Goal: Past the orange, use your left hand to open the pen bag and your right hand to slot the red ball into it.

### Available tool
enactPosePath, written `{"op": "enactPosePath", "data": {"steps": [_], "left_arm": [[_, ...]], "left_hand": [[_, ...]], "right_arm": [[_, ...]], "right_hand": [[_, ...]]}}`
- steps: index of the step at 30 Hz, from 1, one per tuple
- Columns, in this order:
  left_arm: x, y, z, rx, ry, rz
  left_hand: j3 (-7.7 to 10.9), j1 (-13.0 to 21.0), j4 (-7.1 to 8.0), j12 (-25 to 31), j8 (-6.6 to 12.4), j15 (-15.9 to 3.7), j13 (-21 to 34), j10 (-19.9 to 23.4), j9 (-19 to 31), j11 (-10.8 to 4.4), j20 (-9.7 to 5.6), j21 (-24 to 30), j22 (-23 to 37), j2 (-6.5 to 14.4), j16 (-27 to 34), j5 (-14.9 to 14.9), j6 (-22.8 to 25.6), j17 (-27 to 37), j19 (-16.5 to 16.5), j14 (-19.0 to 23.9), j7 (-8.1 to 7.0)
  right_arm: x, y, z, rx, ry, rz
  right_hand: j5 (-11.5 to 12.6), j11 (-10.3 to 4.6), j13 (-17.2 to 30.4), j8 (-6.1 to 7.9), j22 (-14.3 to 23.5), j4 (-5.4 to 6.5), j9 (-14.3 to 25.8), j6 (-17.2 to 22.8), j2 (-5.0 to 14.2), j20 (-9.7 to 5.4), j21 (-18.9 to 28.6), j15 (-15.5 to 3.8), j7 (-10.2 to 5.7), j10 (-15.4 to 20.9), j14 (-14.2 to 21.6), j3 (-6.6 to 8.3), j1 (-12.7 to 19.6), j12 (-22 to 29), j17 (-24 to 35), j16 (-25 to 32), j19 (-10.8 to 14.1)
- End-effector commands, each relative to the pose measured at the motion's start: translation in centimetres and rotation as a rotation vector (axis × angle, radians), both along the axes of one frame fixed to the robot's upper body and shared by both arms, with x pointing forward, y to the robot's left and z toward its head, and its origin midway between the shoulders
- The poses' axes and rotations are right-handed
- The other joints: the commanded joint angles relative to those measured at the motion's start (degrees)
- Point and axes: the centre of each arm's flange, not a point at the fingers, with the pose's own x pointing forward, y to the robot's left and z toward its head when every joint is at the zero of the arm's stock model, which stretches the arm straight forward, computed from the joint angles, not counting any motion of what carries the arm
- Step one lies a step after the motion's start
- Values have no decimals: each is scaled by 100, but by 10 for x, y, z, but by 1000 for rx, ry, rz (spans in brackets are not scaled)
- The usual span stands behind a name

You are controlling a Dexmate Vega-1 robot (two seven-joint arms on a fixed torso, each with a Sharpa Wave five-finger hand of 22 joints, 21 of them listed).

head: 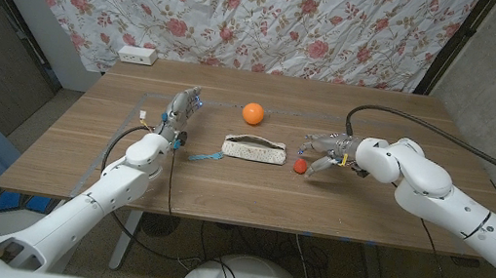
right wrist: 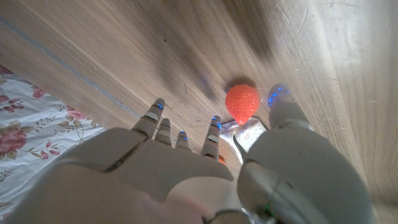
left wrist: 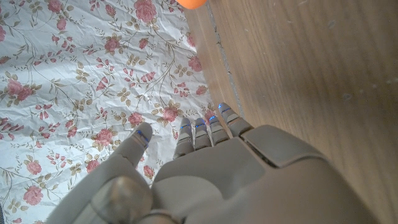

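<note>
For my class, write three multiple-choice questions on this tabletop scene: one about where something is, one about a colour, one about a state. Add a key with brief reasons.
1. Where does the orange lie relative to the pen bag?
A. Beyond it, towards the floral curtain
B. Inside it
C. At the table's near edge

2. What colour is the small ball by the right robot hand?
A. Blue
B. Red
C. White

3. What is the left robot hand doing?
A. Holding the orange
B. Pulling the bag open
C. Holding nothing, fingers extended

Key: 1 A, the orange sits farther back than the bag. 2 B, the ball shows red on the wood in the head and right wrist views. 3 C, the left wrist view shows straight fingers with nothing in them.
</note>
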Motion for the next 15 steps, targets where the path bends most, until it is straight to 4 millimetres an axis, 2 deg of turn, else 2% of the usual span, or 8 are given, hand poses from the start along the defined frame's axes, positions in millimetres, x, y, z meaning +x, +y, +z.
{"op": "enactPosePath", "data": {"steps": [1, 15], "left_arm": [[0, 6, 0, 11, 9, 5], [4, 3, -2, 13, 12, -9]], "left_hand": [[49, -62, 4, 5, -10, 22, 22, 58, 29, 12, -10, 29, 12, 378, 2, 9, 54, 27, 36, 62, -1], [68, -76, 3, 4, -11, 27, 23, 67, 30, 18, -3, 27, 13, 367, -1, 7, 59, 26, 39, 66, -3]], "right_arm": [[5, 8, -5, -3, -3, 8], [10, 11, -10, 3, -51, 8]], "right_hand": [[-31, -60, 10, 95, 25, 31, 36, 148, 4, 2, 64, 9, -15, 30, 91, 15, 91, 56, 16, 56, 105], [-68, -172, 9, 311, 25, 20, 55, 511, 33, -75, 97, -107, -121, 266, 304, 34, 243, 120, 33, 145, 335]]}}
